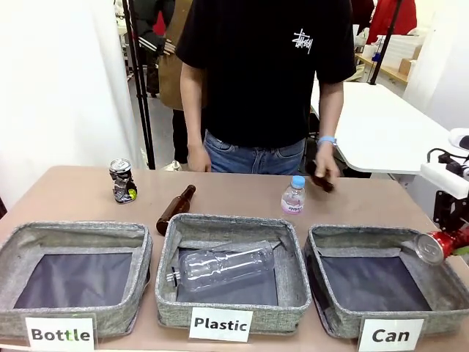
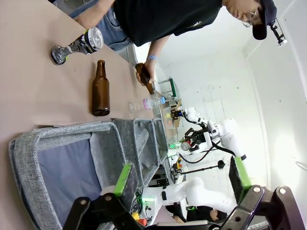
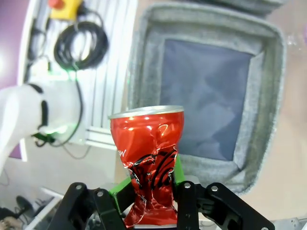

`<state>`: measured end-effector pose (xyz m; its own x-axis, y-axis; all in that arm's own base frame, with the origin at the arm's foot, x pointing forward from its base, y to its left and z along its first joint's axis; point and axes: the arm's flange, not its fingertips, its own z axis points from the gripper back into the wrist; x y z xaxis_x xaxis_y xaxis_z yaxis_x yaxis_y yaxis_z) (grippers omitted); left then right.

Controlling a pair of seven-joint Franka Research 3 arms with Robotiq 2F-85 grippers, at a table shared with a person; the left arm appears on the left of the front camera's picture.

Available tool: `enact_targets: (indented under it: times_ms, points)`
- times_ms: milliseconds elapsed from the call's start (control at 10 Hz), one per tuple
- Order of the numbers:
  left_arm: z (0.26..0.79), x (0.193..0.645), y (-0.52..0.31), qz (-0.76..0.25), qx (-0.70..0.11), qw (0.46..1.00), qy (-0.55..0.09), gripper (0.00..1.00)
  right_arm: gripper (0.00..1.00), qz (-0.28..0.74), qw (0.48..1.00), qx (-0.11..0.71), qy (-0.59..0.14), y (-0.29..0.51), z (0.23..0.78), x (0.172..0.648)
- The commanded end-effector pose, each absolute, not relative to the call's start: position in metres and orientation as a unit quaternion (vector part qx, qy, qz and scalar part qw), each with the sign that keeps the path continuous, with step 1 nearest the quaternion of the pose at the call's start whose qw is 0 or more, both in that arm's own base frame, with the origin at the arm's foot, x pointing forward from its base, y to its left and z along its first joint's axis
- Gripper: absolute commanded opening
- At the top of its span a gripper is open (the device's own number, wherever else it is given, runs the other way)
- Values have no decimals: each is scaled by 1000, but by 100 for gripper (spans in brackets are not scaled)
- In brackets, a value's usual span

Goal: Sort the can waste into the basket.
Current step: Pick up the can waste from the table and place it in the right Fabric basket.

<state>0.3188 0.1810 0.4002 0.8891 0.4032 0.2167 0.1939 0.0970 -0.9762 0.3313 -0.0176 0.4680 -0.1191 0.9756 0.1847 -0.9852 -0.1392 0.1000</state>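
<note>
Presently, the right gripper point(image 3: 151, 184) was clamped on the red can point(image 3: 147, 143) across its crumpled lower half and held it over the right rim of the Can basket point(image 1: 344, 319) — not yet inside. The can was shiny and heavily creased, its silver top intact. It was judged light, thin-walled and slippery, best pinched at a dented waist with modest force. The dark can point(image 1: 122, 180) stood upright near the far left corner of the table point(image 1: 234, 187), silver-topped with yellow-green marks — judged equally light and easily tipped. The left gripper point(image 2: 181, 176) hung with its jaws apart, empty.
</note>
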Motion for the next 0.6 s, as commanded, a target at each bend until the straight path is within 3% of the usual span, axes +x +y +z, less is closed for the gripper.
enact_targets:
  times_ms: [0, 100, 200, 300, 400, 500]
  points:
    - [400, 317, 180, 64, -669, 704, -229, 100, 0, 747, 658, 95, -28, -24, 470, 345]
    - [400, 317, 180, 64, -669, 704, -229, 100, 0, 751, 653, 93, -28, -24, 469, 345]
    - [400, 317, 180, 64, -669, 704, -229, 100, 46, 753, 651, 96, -29, -25, 467, 346]
    - [400, 317, 180, 64, -669, 704, -229, 100, 77, 751, 653, 95, -33, -23, 465, 347]
    - [400, 317, 180, 64, -669, 704, -229, 100, 100, 752, 651, 96, -34, -23, 464, 348]
    - [400, 317, 180, 64, -669, 704, -229, 100, 100, 750, 653, 97, -35, -22, 465, 350]
